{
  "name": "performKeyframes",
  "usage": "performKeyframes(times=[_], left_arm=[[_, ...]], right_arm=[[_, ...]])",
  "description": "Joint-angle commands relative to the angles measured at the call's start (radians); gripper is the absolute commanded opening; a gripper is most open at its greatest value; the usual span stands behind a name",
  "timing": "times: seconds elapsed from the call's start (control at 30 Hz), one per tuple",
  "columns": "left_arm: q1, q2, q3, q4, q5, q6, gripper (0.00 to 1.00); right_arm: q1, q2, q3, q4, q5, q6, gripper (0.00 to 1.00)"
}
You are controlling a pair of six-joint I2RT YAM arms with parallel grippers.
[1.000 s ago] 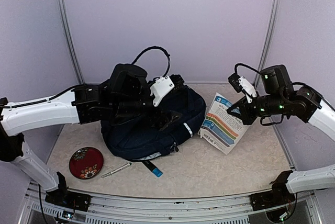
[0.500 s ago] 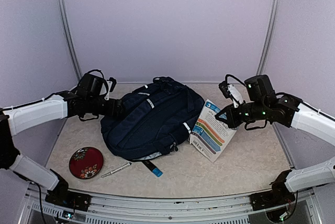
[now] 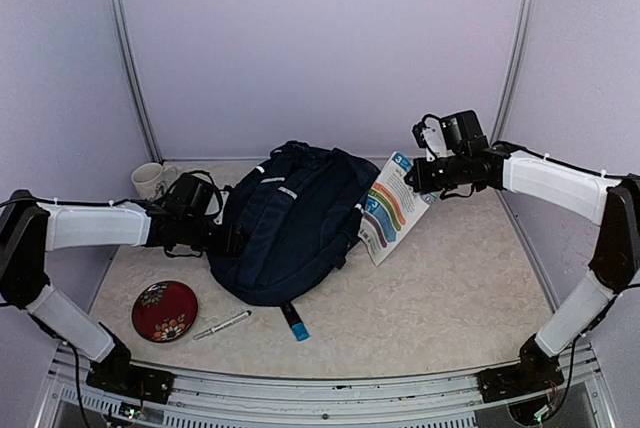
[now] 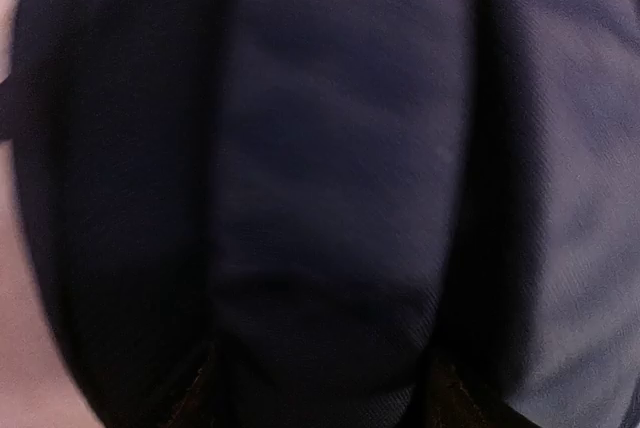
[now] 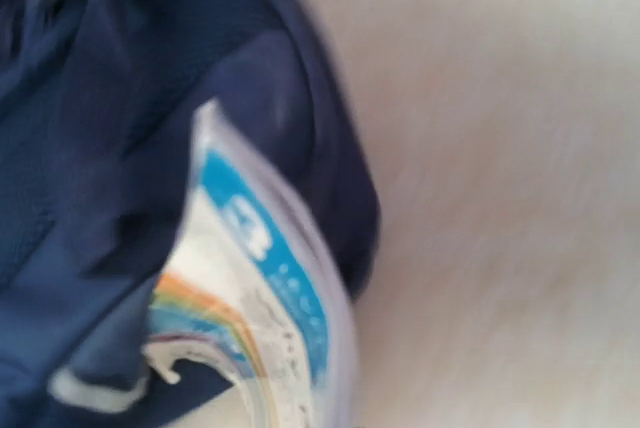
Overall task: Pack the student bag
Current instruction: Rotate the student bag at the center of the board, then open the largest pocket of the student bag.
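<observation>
The student bag, navy with white trim, lies flat in the middle of the table. My left gripper is low against its left side. In the left wrist view dark bag fabric fills the frame and bulges between the two dim fingertips, which stand apart. My right gripper is shut on the top corner of a colourful booklet and holds it tilted against the bag's right edge. The right wrist view shows the booklet beside the bag, blurred, with the fingers hidden.
A white mug stands at the back left. A red plate, a pen and a small blue item lie near the front edge. Metal posts stand at the back corners.
My left arm came off the top of the bag and dropped to its left side, its jaws narrowing. The right gripper carried the booklet left and back against the bag. The bag turned and shifted.
</observation>
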Motion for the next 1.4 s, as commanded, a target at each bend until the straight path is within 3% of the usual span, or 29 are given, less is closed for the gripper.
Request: performKeyframes(times=[0.0, 0.13, 0.3, 0.4, 0.57, 0.73, 0.83, 0.93, 1.0, 1.03, 1.37], left_arm=[[-0.307, -0.034, 0.036, 0.075, 0.155, 0.119, 0.65], [-0.486, -0.046, 0.195, -0.064, -0.03, 0.236, 0.77], [-0.666, 0.019, 0.343, -0.187, -0.344, 0.424, 0.9], [-0.684, 0.161, 0.428, -0.217, -0.38, 0.435, 0.98], [-0.731, 0.416, 0.617, -0.185, -0.586, 0.531, 0.99], [-0.672, 0.617, 0.753, -0.186, -0.785, 0.541, 0.98], [-0.667, 0.599, 0.756, -0.161, -0.781, 0.536, 0.87], [-0.665, 0.528, 0.692, -0.068, -0.686, 0.565, 0.45], [-0.651, 0.504, 0.669, -0.053, -0.642, 0.56, 0.09], [-0.643, 0.494, 0.668, -0.062, -0.632, 0.544, 0.0], [-0.524, 0.29, 0.756, -0.035, -0.426, 0.414, 0.0]], right_arm=[[-0.096, 0.205, 0.218, 0.219, 0.11, -0.07, 0.0], [-0.161, 0.248, 0.337, 0.166, 0.076, -0.05, 0.0], [-0.166, 0.1, 0.242, 0.172, 0.078, -0.066, 0.0], [-0.166, -0.037, 0.103, 0.192, 0.064, -0.048, 0.0], [-0.164, -0.26, -0.094, 0.174, 0.05, -0.027, 0.0], [-0.165, -0.451, -0.212, 0.109, 0.007, -0.008, 0.0], [-0.165, -0.518, -0.253, 0.08, -0.037, -0.008, 0.0], [-0.165, -0.549, -0.268, 0.054, -0.085, -0.006, 0.0], [-0.165, -0.557, -0.274, 0.046, -0.136, 0.002, 0.0], [-0.165, -0.559, -0.273, 0.039, -0.163, 0.006, 0.0], [-0.166, -0.627, -0.212, -0.142, -0.361, 0.107, 0.0]])
